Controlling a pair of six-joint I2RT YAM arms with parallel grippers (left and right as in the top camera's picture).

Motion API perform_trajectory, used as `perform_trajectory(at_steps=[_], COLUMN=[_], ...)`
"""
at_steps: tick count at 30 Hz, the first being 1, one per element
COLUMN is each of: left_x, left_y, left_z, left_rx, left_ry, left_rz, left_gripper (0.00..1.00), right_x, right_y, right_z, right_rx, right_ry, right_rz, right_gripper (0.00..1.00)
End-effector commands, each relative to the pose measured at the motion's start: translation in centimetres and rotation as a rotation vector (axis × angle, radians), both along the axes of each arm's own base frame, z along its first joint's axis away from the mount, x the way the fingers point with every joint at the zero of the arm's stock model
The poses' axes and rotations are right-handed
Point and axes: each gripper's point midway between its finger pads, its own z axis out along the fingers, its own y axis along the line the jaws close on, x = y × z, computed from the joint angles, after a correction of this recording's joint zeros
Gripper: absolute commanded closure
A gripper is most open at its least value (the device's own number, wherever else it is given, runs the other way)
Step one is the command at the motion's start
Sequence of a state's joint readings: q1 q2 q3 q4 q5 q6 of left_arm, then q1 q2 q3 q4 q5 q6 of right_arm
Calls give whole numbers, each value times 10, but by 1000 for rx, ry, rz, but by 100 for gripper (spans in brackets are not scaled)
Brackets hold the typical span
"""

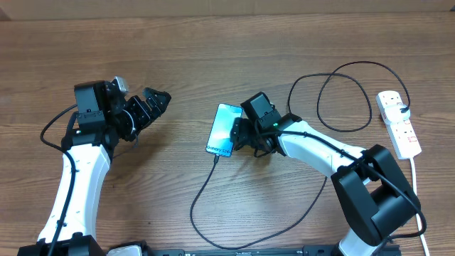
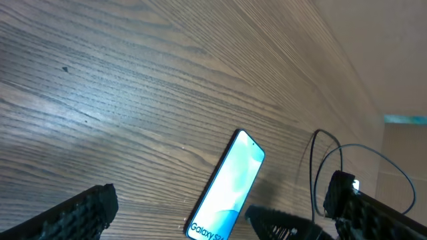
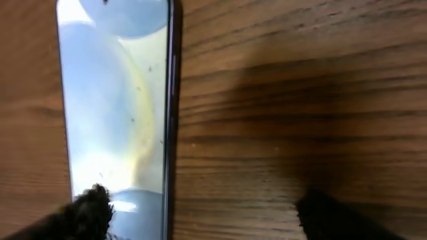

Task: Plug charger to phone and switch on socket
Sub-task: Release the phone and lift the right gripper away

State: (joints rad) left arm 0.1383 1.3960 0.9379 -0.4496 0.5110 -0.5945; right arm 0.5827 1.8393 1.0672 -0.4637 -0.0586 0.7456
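On the phone (image 2: 230, 190), "Galaxy S2", perhaps S24, is legible; left gripper (image 1: 158, 98) and right gripper (image 3: 207, 203) stand spread.

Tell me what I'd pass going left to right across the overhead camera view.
left claw → phone → socket

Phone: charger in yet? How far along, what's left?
Looks done: charger tip meets the phone's lower short edge, seemingly plugged in. In hand: right gripper open over the phone's side, holding nothing. Remaining: switching on the socket, off to the right; switch state too small to tell.
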Motion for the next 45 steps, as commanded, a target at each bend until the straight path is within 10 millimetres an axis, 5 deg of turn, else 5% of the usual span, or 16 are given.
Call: perform_trajectory(at_steps=[1,4,7,19,22,30,45], left_x=[2,2,2,2,2,2,2], left_y=[3,3,3,3,3,3,3], left_z=[6,6,6,6,6,6,6], left_rx=[21,21,21,21,22,21,21], left_ry=[-26,-26,-26,-26,-26,-26,-26], left_rz=[-6,-6,-6,-6,-6,-6,-6], left_gripper=[0,0,0,0,0,0,0], right_x=[-3,-4,-4,-2,-1,-4,-3], right_y=[-15,-16,-16,-14,-15,-11,-8], right_z=[-9,-9,-9,-8,-8,-8,-7], right_rx=[-54,-59,-58,-39,-35,-1,12], right_ry=[9,14,13,16,16,42,38], right_rz=[-30,-31,-32,-37,-49,-75,-68], right_gripper=[39,76,96,96,87,96,96])
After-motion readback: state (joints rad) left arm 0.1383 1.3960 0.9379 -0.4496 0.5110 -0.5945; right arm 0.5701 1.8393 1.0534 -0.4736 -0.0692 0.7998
